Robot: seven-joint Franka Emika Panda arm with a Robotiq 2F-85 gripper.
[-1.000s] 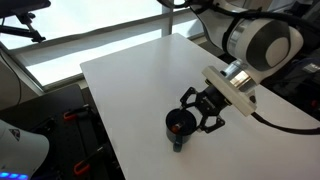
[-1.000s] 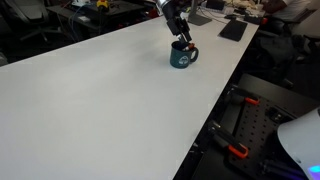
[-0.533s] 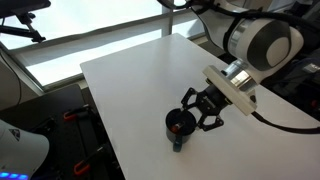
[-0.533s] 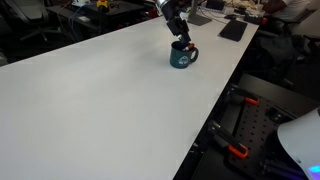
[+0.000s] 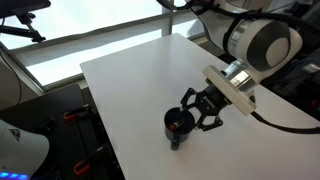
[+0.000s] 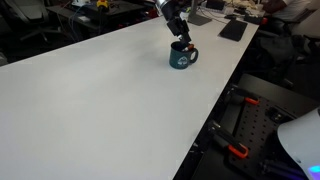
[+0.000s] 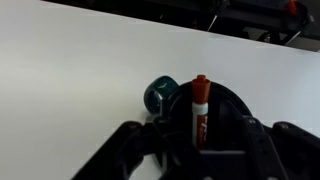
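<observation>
While my claw (image 5: 203,108) stands half closed around the red-and-white marker pen (image 7: 199,100), gripping it or not I cannot tell, the pen rests inside the dark teal ceramic mug (image 6: 182,57) on the white table (image 6: 90,100).

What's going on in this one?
The robot arm's pincer hangs right over a dark teal mug that stands near the edge of a white table. In the wrist view a red marker stands upright between the fingers, with the mug around it. The jaws are part-way in around the marker. Whether they actually clamp it cannot be told, but its lower end rests inside the mug.
</observation>
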